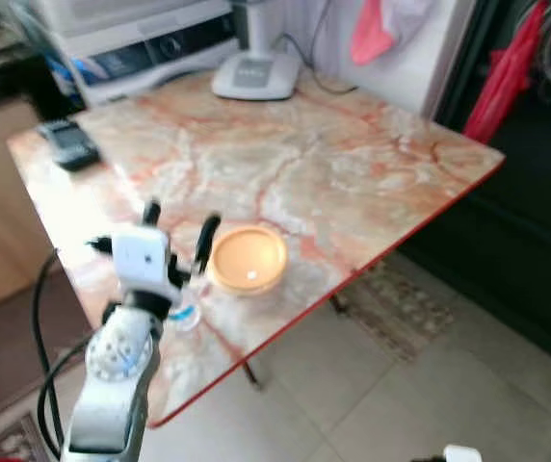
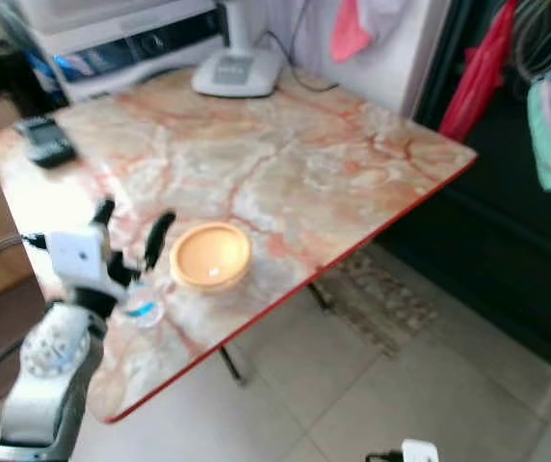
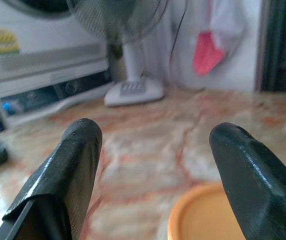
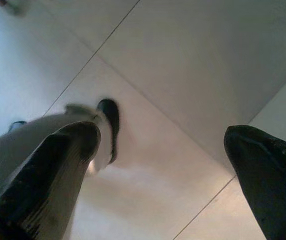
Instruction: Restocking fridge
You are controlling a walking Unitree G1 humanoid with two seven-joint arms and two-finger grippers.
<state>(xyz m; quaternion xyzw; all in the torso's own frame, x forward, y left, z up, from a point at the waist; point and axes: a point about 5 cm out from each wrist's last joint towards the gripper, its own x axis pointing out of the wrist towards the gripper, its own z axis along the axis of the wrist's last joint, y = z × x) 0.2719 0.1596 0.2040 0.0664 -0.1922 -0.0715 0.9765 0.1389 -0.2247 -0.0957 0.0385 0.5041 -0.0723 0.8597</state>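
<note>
A round orange bowl (image 1: pixel 247 258) sits near the front edge of the marble table (image 1: pixel 353 164). My left gripper (image 1: pixel 179 229) hovers over the table just left of it, open, with nothing between its black fingers (image 3: pixel 68 170). In the left wrist view the orange bowl (image 3: pixel 203 217) lies low between the fingers. Under the left wrist a small clear thing with a blue mark (image 2: pixel 143 310) rests on the table. My right gripper (image 4: pixel 163 165) hangs open over the tiled floor.
A white fan base (image 1: pixel 254 73) and a white appliance (image 1: pixel 131 43) stand at the back of the table. A dark phone-like device (image 1: pixel 68 144) lies at its left corner. Red cloth (image 1: pixel 507 77) hangs at the right. Tiled floor (image 1: pixel 430 385) and a rug (image 1: pixel 391 308) lie below.
</note>
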